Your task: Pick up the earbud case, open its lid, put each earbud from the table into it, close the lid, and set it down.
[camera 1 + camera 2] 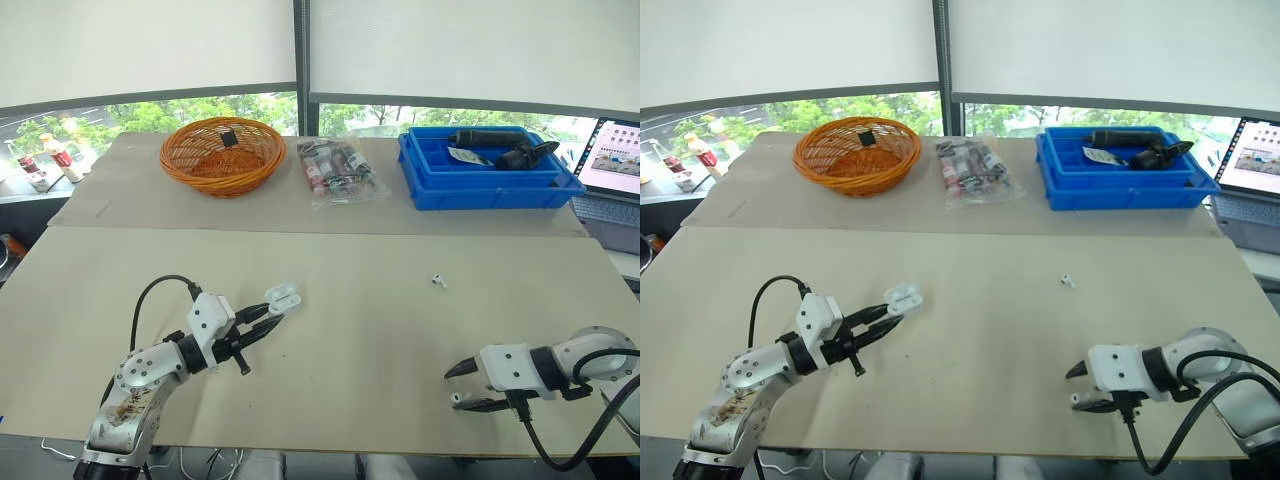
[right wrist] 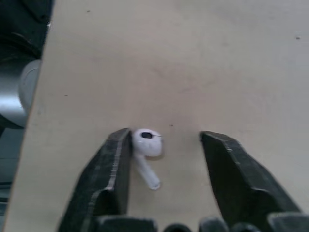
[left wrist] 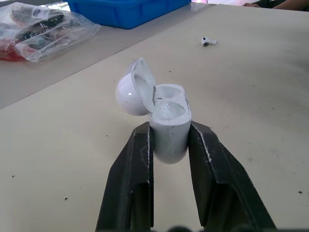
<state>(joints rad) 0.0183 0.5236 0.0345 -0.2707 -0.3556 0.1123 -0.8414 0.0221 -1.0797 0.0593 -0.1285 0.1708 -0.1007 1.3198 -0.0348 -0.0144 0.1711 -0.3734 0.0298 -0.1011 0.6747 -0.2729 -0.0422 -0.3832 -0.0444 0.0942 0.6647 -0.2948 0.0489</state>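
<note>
Earbud case (image 3: 168, 130), lid flipped open, was clamped between my left gripper's (image 1: 270, 313) fingers over the near left of the beige table (image 1: 380, 340). My right gripper (image 2: 165, 137) stood spread, one earbud (image 2: 146, 145) against one finger. The other earbud (image 1: 438, 281) lay mid-table. Farther back I saw a wicker basket (image 1: 221, 155), plastic bag (image 1: 340, 172), blue bin (image 1: 485, 185), laptop (image 1: 618, 160), and windows onto trees.

Daylight pours in from the strip of window (image 1: 150, 115) behind the pale beige bench (image 1: 400, 340), under drawn white roller blinds (image 1: 450, 45), and the room is evenly bright. Shadows are soft and faint, pooling just beneath the black jaws. The glossy white earbud case (image 3: 169, 130) catches a highlight; the clear plastic bag (image 3: 38, 29) glints; the open laptop screen (image 1: 618, 150) glows at the right.
</note>
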